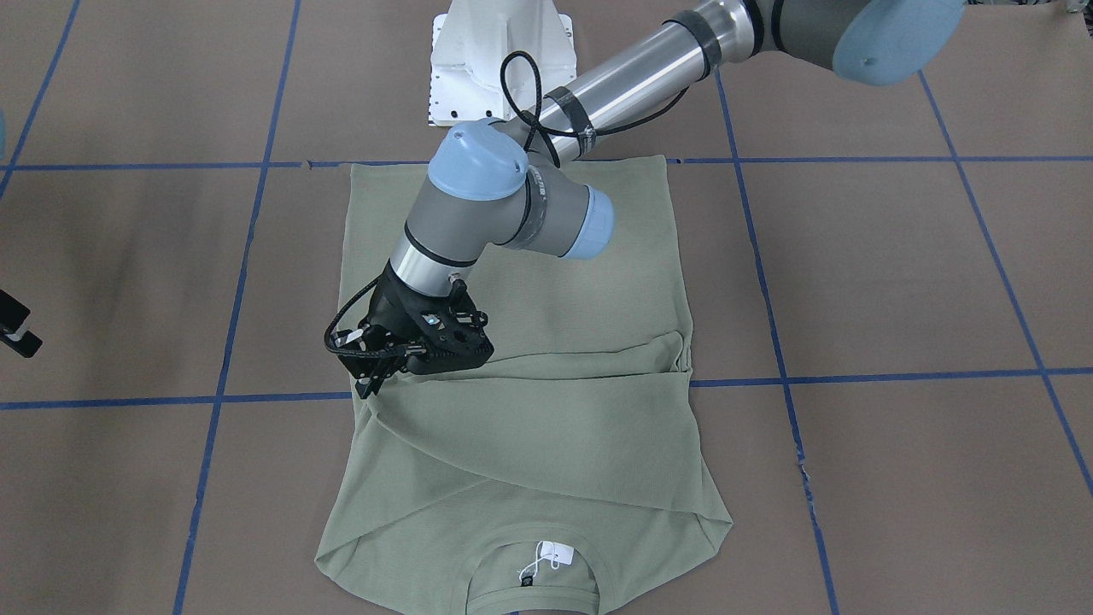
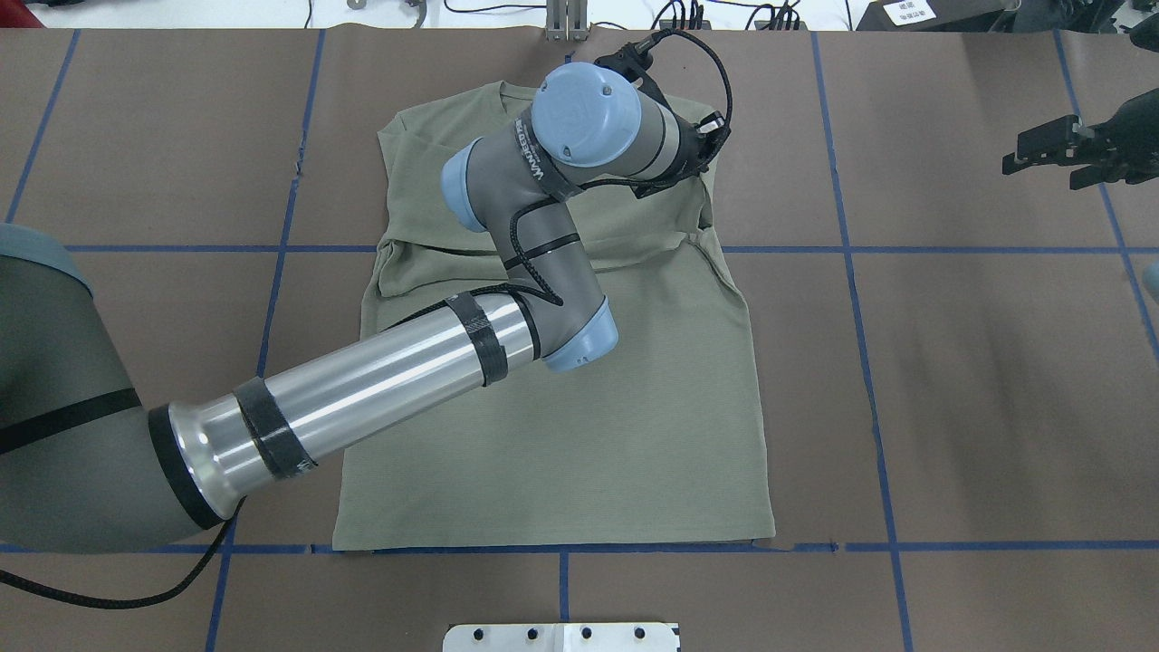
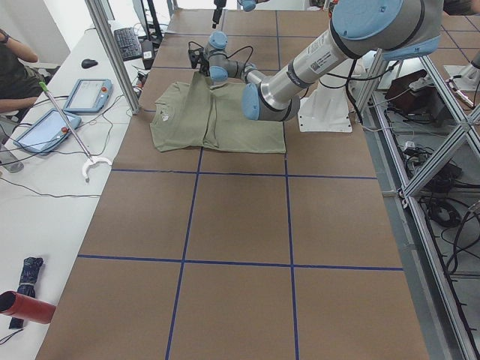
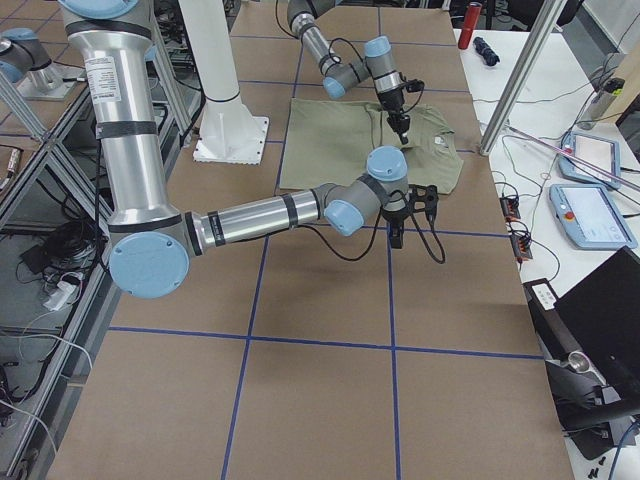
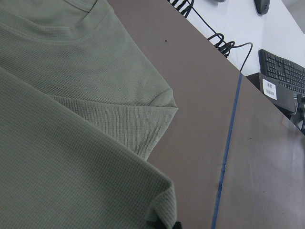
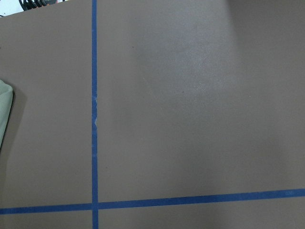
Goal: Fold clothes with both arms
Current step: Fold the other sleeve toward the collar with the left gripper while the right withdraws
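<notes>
The sage-green shirt point(image 1: 598, 299) lies flat on the brown table, collar at the far side from my base, with the white hang tag point(image 1: 553, 555) and black label point(image 1: 527, 581) showing. One sleeve point(image 1: 529, 410) is folded across the chest. My left gripper point(image 1: 374, 389) reaches over the shirt point(image 2: 589, 453) and is shut on the sleeve's cuff at the shirt's edge on my right. The left wrist view shows the held fabric point(image 5: 71, 167) close up. My right gripper point(image 2: 1019, 158) hangs open and empty over bare table far to the right; its wrist view shows only a shirt corner point(image 6: 4, 109).
The white pedestal base point(image 1: 499, 60) stands just behind the shirt's hem. Blue tape lines point(image 2: 851, 249) grid the table. An operators' desk with tablets point(image 3: 86, 94) and a keyboard point(image 5: 281, 67) runs beyond the collar end. A metal post point(image 3: 112, 52) stands at the table's edge.
</notes>
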### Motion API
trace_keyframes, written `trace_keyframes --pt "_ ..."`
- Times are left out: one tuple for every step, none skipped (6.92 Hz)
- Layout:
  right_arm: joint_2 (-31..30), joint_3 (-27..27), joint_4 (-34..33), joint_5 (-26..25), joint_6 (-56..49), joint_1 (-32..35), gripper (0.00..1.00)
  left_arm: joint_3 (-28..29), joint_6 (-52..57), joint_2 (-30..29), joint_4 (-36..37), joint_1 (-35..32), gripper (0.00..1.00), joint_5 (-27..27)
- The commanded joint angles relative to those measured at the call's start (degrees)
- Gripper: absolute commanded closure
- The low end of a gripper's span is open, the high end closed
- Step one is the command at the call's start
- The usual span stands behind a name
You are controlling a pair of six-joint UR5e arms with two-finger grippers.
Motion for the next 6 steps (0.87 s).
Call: trace_keyframes --pt "0.22 -1.28 0.3 0.0 0.12 -0.08 0.0 3.52 0.1 -1.28 -2.26 0.69 0.77 1.0" --pt "0.65 -1.9 0.31 0.0 0.21 -0.08 0.0 3.44 0.02 -1.46 -2.35 0.95 0.5 1.0" --pt "0.83 -1.56 0.39 0.0 0.47 -0.26 0.0 2.57 -0.24 -1.81 -2.35 1.39 0.42 1.0" --pt "0.83 0.09 0.48 -0.08 1.61 -1.91 0.0 -2.23 0.1 0.1 -2.18 2.0 0.42 0.48" --pt "0.83 2.29 0.48 -0.52 7.36 -4.45 0.0 -11.33 0.45 5.69 -1.83 2.09 0.42 -0.39" --pt "0.75 6.22 0.39 -3.92 14.99 -8.65 0.0 -20.64 0.46 12.01 1.14 2.01 0.42 -6.06"
